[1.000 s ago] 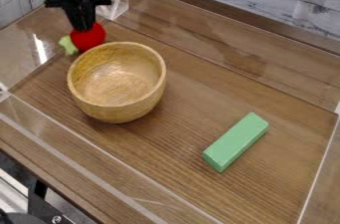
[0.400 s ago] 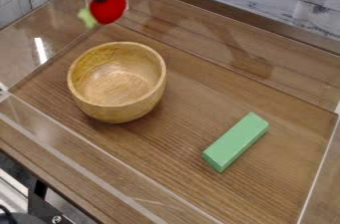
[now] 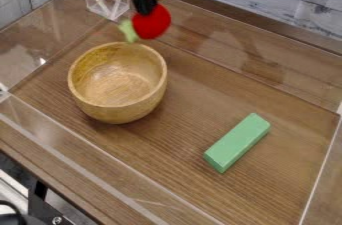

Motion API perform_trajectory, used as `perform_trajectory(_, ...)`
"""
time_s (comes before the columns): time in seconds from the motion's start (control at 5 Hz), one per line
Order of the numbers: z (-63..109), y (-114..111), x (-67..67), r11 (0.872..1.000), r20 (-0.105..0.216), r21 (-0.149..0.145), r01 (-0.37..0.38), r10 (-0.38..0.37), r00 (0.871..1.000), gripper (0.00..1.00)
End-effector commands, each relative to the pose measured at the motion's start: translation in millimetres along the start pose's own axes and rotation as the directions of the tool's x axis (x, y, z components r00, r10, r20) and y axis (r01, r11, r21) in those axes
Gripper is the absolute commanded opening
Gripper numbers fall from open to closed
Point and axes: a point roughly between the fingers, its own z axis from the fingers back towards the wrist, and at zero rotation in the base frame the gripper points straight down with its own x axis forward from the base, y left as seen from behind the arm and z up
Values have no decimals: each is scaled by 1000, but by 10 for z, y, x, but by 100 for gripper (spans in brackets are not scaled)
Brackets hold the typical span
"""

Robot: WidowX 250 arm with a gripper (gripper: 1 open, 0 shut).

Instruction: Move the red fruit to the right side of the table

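Note:
The red fruit (image 3: 152,22), a small round one with a green cap on its left side, hangs in the air above the table (image 3: 254,69), just beyond the far right rim of the wooden bowl. My gripper (image 3: 144,7) points down from the top edge of the view and is shut on the fruit's upper part. Only the dark lower fingers show; the rest of the arm is cut off by the frame.
A round wooden bowl (image 3: 118,81) stands left of centre. A green rectangular block (image 3: 238,141) lies at the front right. Clear acrylic walls (image 3: 40,24) edge the tabletop on all sides.
My gripper lifted the red fruit off the table at the far left and carried it rightward, past the bowl's far rim. Bowl and block stayed put.

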Motion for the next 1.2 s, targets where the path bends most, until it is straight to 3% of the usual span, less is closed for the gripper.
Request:
perform_trajectory(0.0,163,-415,-54,997,80,6,75,-76,994,0)
perform_trajectory(0.4,-93,-995,-309,981,49,14,194,-194,980,0)
perform_trajectory(0.6,-338,-950,-321,957,25,19,291,-291,956,0)
perform_trajectory(0.8,-498,-812,-294,933,7,21,359,-359,933,100)
perform_trajectory(1.0,-596,-782,-314,950,21,26,311,-311,950,0)
